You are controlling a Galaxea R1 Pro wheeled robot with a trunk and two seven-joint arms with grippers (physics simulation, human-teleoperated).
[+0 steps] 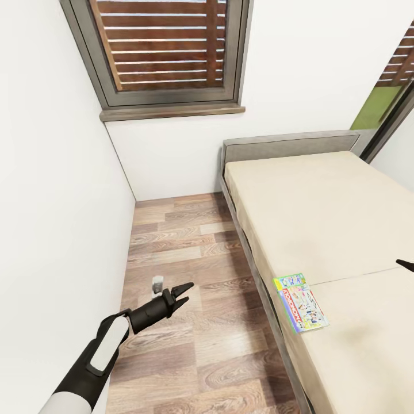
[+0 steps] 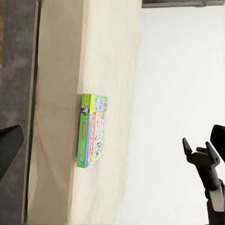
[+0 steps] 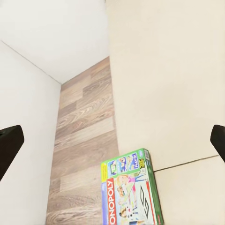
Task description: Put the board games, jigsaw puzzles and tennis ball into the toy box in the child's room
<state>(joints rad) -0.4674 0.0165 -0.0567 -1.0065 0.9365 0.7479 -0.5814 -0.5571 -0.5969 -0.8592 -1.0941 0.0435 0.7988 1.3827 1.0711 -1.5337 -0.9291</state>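
Both sets of fingers spread empty, apart from Monopoly box on bed.

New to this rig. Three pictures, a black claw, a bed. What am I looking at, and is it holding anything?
It's a simulated two-armed wheeled robot. The big picture comes from its head camera, looking down over a bed and wood floor. The other two come from cameras near each gripper. The left gripper hangs open over the floor beside the bed, holding nothing. Of the right gripper, just a dark tip shows at the head view's edge; its own camera shows its fingers spread wide, with nothing between them. A Monopoly box lies flat on the mattress near the bed's floor-side edge, untouched.
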